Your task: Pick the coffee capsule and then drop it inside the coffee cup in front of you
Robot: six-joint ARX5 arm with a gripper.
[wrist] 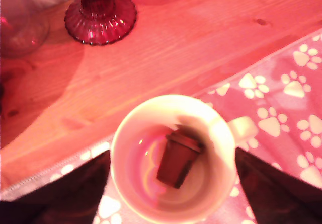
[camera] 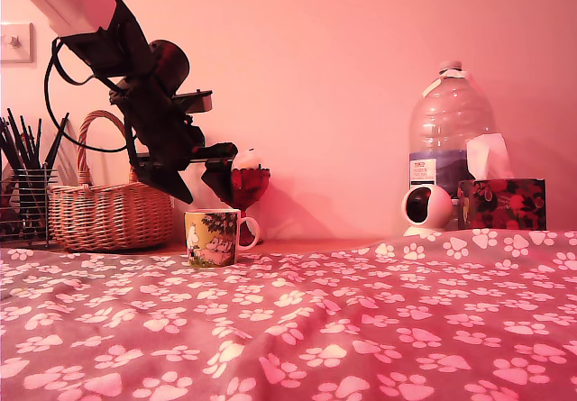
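Paw-print cloth (camera: 361,329) fills the foreground of the exterior view, pink with white prints, rumpled toward 6 o'clock. At its far edge, around 9 o'clock from the frame's centre, stands the coffee cup (camera: 212,237), its white handle turned toward 3 o'clock. Directly above it, at 12 o'clock from the cup, hangs the gripper (camera: 200,176) on the black arm, which runs up to 11 o'clock. Behind the cup a red goblet (camera: 249,187) stands, and a wicker basket (camera: 108,210) sits at 9 o'clock from it. A water bottle (camera: 449,131), a small round camera (camera: 425,208) and a tissue box (camera: 501,203) are grouped at 3 o'clock.

From the wrist view, the coffee capsule (wrist: 177,157) lies tilted inside the cup, resting on the bottom against the inner wall. The dark fingers (wrist: 80,189) sit wide apart on either side of the cup's rim, holding nothing. The goblet's ribbed foot stands on bare wooden tabletop (wrist: 201,38) at 11 o'clock.
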